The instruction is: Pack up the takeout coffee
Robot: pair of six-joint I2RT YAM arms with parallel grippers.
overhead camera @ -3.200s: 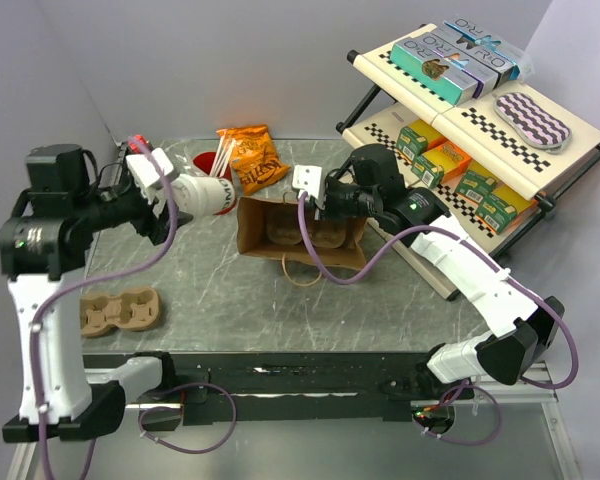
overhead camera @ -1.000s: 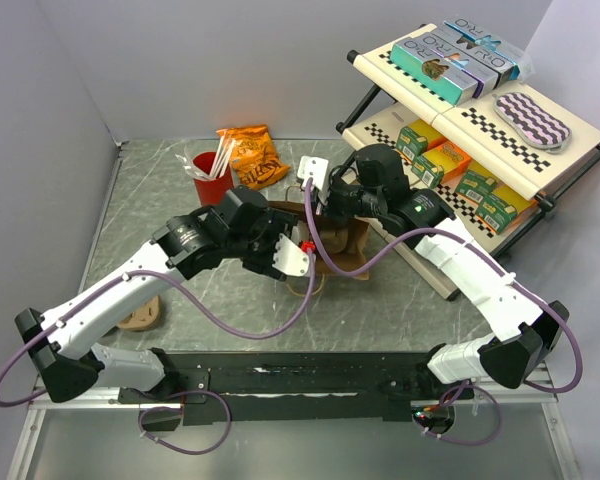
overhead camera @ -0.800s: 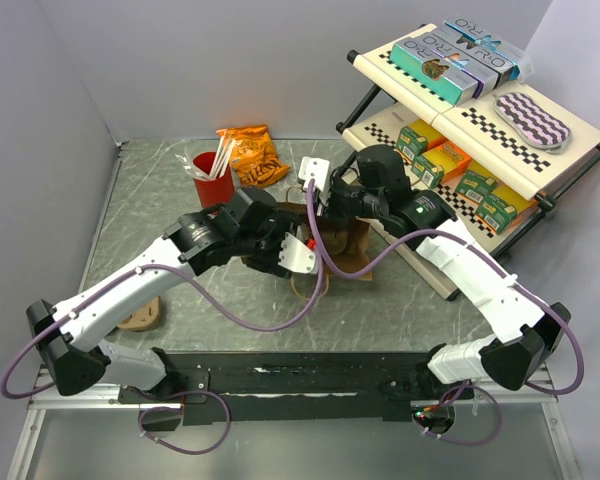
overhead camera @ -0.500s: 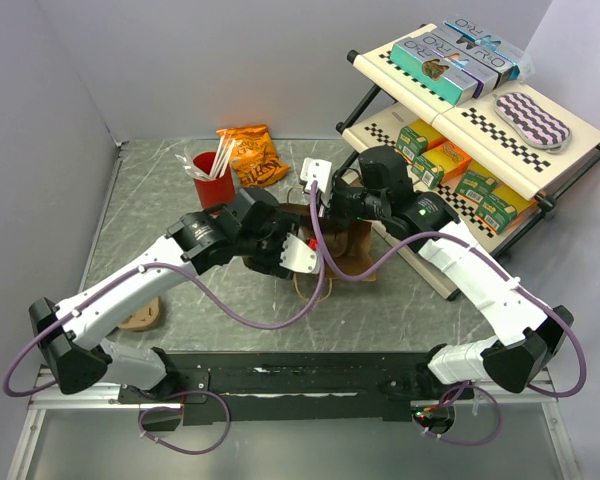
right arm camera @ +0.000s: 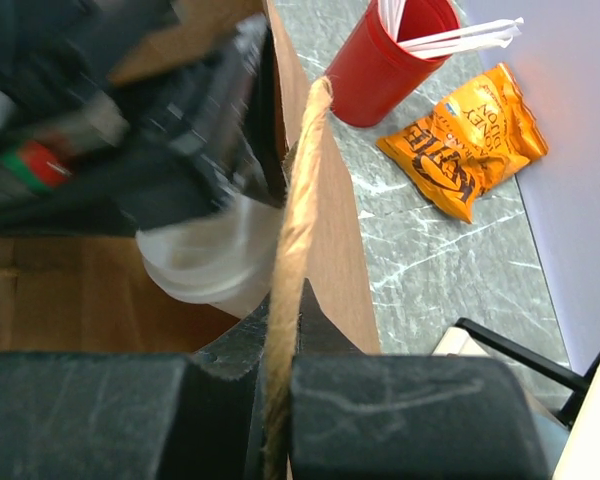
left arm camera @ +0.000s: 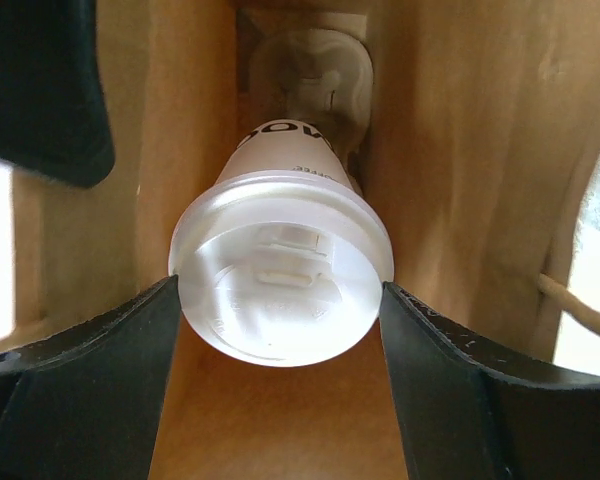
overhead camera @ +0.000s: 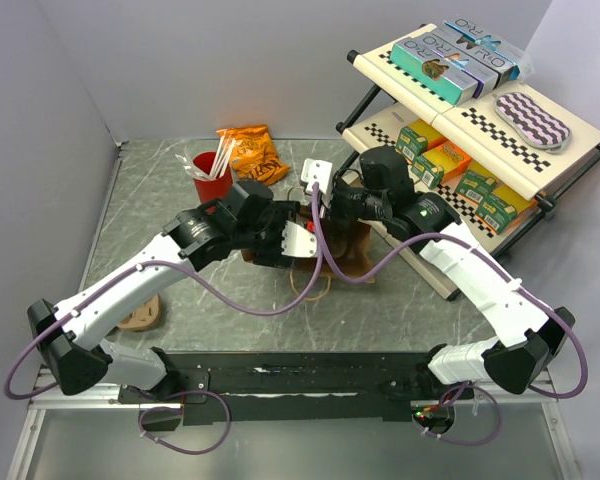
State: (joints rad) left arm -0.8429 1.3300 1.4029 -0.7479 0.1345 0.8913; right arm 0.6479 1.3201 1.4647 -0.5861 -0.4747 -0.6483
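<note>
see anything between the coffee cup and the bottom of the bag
Nothing visible blocks it. The takeout coffee, gripped by the left gripper, is inside the brown paper bag, with only the pulp carrier and its open socket beyond it. The right gripper pinches the bag's handle at the mouth.

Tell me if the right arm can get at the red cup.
Probably not: its jaws are shut on the handle of the bag, so it would have to let go first.
</note>
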